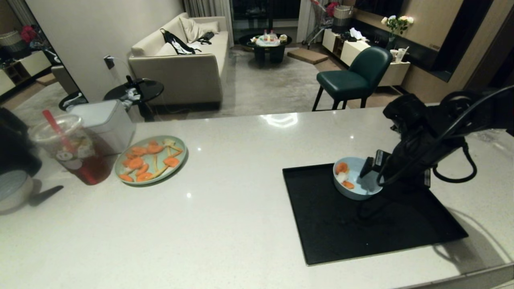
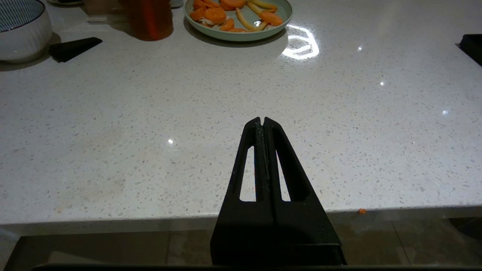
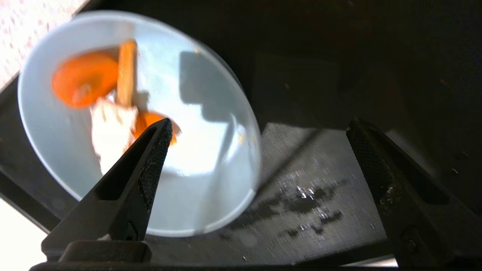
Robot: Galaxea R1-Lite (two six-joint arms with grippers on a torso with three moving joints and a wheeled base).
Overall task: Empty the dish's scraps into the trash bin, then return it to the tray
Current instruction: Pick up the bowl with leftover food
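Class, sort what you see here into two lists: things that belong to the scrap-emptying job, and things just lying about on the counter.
Belongs to the job:
light-blue bowl
carrot scraps in it
black tray
right pincer, open astride the bowl's rim

Just lying about:
pale-green plate of carrots
drink cup with red straw
white bowl
left pincer, shut, idle at the counter's edge
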